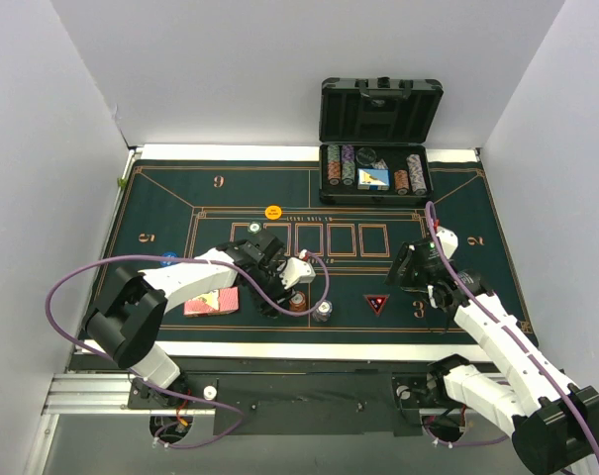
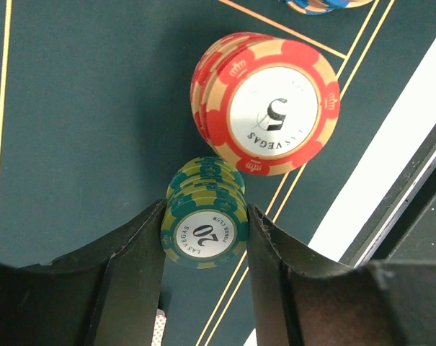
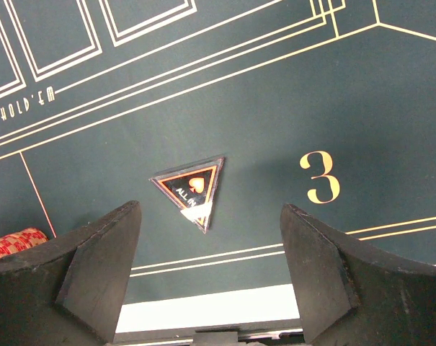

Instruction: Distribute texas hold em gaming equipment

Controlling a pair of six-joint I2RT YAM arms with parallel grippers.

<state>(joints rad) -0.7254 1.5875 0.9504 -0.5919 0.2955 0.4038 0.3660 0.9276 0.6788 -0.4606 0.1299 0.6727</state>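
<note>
While left jaws grip, green chip stack [image 2: 205,231] sits between.

Mere slivers at view edges: blue chips [image 2: 320,4], red patterned piece [image 3: 12,244].

Lit brightly and evenly from above in the overhead view. Washes the walls [image 1: 230,59] near white and leaves only soft, faint shadows beside the arms [image 1: 185,277] on the mat [image 1: 180,198]. In the left wrist view, keeps the red chips [image 2: 272,108] and green chips [image 2: 203,231] sharp, with a mild sheen on their pale centres. Blurs the black tool fingers [image 2: 131,288] along the bottom edge into near-featureless dark. Likewise in the right wrist view: crisp mat lines, soft dark fingers at the lower corners.
</note>
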